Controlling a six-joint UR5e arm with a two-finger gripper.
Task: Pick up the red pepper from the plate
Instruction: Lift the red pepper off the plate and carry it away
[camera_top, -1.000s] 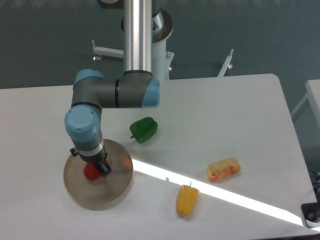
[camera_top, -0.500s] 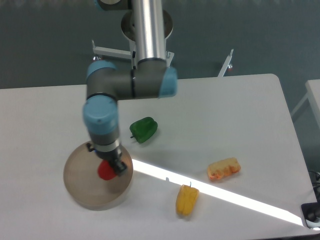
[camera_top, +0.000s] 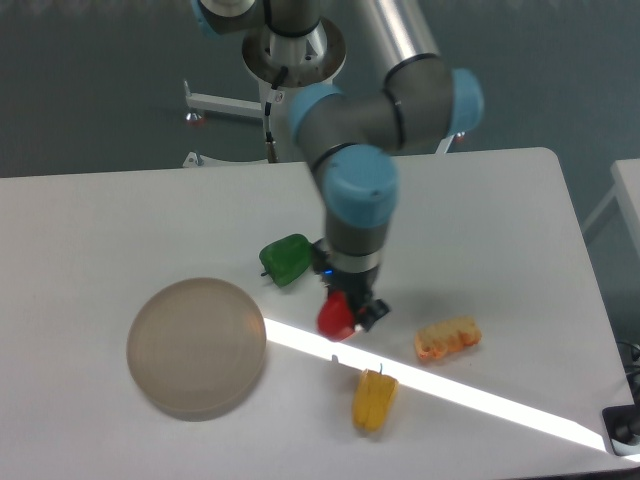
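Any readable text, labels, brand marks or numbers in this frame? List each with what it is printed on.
None can be read. The arm's grey and blue housings show no legible marking, and neither do the gripper, the red pepper it holds, the plate, the green pepper, the yellow pepper, the orange-and-tan food piece or the table.

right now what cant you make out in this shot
- Gripper fingertips: the fixed camera looks down past the wrist, so the contact on the red pepper is mostly hidden.
- Whether the red pepper hangs clear of the table: one view, height unreadable.
- Red pepper's stem: not visible, covered by the gripper.
- Object at the lower right edge: cut off by the frame.
- Orange-yellow item: too small to identify.
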